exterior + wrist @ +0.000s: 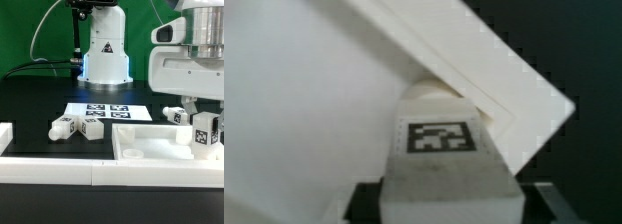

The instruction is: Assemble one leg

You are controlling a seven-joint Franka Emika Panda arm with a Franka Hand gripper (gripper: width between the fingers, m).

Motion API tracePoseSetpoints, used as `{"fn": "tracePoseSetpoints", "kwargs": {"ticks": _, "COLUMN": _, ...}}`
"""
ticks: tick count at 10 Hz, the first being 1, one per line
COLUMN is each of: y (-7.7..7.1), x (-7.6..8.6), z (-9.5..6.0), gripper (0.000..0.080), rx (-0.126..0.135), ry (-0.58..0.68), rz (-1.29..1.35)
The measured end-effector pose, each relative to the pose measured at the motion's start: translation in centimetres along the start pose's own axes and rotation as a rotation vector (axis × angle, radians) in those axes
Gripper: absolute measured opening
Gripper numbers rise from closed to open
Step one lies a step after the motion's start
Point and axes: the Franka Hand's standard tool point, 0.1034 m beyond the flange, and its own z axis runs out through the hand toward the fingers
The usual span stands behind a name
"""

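My gripper (204,116) is shut on a leg (207,137), a chunky white block with a black-and-white tag, and holds it upright over the right end of the large white panel (150,148). In the wrist view the leg (441,140) sits between my gripper's (452,196) dark fingers (377,200), its tip close to the panel's corner (541,100). I cannot tell whether the leg touches the panel. Another leg (177,116) lies just behind the panel. Two more legs (64,128) (93,129) lie on the black table at the exterior view's left.
The marker board (105,110) lies flat mid-table in front of the robot base (105,55). A low white wall (50,165) runs along the table's front and the exterior view's left side.
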Motion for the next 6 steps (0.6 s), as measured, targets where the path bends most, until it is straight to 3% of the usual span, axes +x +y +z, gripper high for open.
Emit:
{"fn": "tracePoseSetpoints", "kwargs": {"ticks": 2, "y": 0.01, "x": -0.02, "z": 0.00, "gripper": 0.0285, "rx": 0.003, "ry": -0.011, "rz": 0.188}}
{"fn": "tracePoseSetpoints", "kwargs": {"ticks": 3, "y": 0.01, "x": -0.02, "z": 0.00, "gripper": 0.0285, "rx": 0.003, "ry": -0.011, "rz": 0.186}}
{"fn": "tracePoseSetpoints", "kwargs": {"ticks": 4, "y": -0.01, "x": -0.03, "z": 0.00, "gripper": 0.0363, "rx": 0.003, "ry": -0.011, "rz": 0.173}}
{"fn": "tracePoseSetpoints", "kwargs": {"ticks": 5, "y": 0.05, "x": 0.03, "z": 0.00, "gripper": 0.0363, "rx": 0.001, "ry": -0.010, "rz": 0.068}}
{"fn": "tracePoseSetpoints", "kwargs": {"ticks": 6, "y": 0.19, "x": 0.16, "z": -0.02, "gripper": 0.0553, "rx": -0.004, "ry": -0.015, "rz": -0.089}}
